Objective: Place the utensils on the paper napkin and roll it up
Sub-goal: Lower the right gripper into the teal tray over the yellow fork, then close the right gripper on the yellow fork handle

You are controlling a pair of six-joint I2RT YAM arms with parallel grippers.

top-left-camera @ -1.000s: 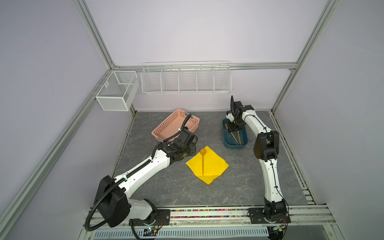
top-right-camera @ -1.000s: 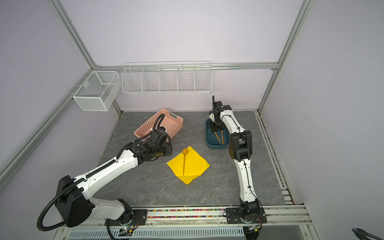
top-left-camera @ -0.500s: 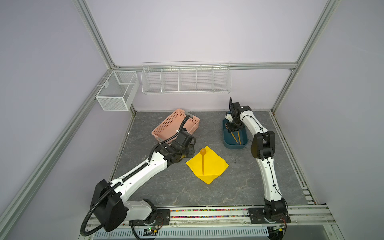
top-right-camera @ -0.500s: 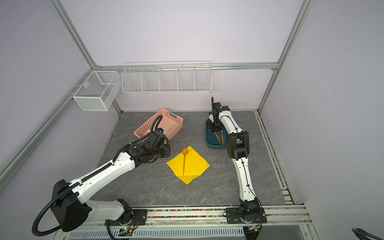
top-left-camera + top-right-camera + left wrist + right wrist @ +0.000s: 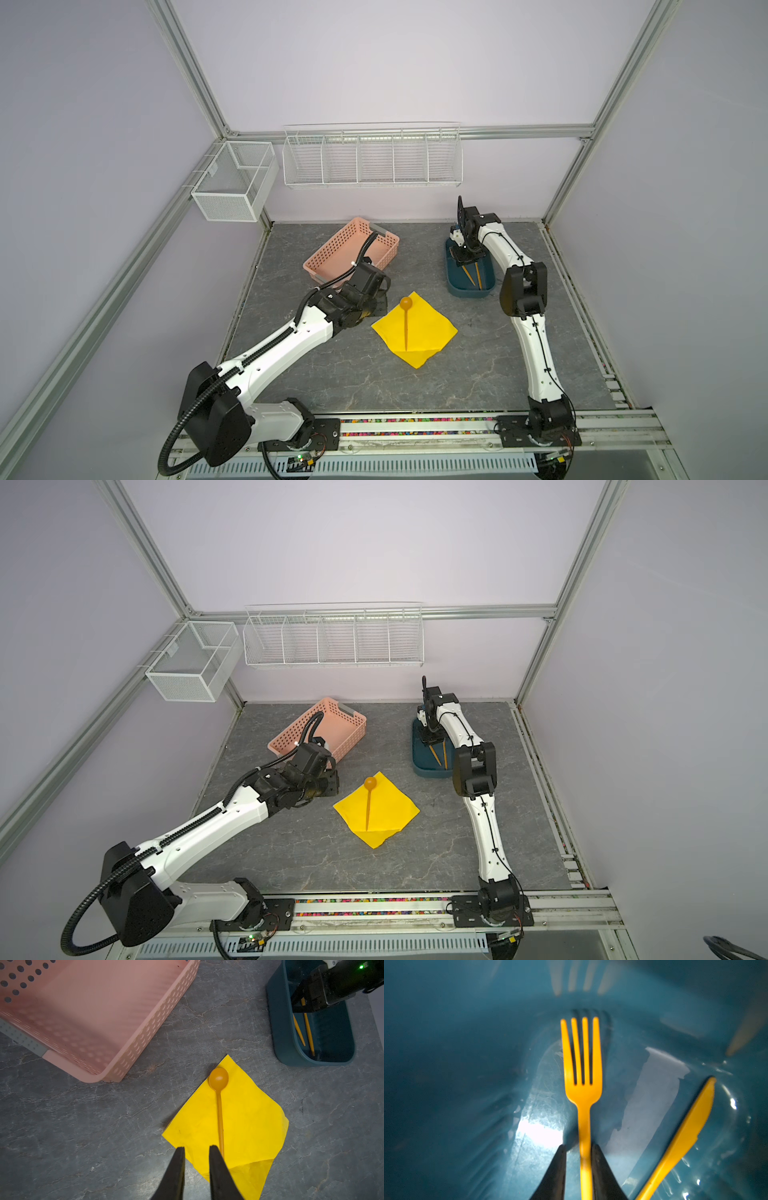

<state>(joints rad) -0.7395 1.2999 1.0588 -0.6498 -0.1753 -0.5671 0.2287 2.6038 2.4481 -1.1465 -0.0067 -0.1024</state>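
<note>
Right wrist: right claw (image 5: pixel 578 1148) straddles fork (image 5: pixel 582 1068); knife (image 5: pixel 685 1136) handle cut off.

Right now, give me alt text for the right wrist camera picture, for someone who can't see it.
A yellow fork lies flat in a blue tub, its handle between the black jaws of the right gripper, which have not quite closed on it. A yellow knife lies at an angle beside the fork.

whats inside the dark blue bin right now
A fork and a knife lie in the bin, with the right pincer straddling the fork's handle. In both top views the pincer hides their far ends.
</note>
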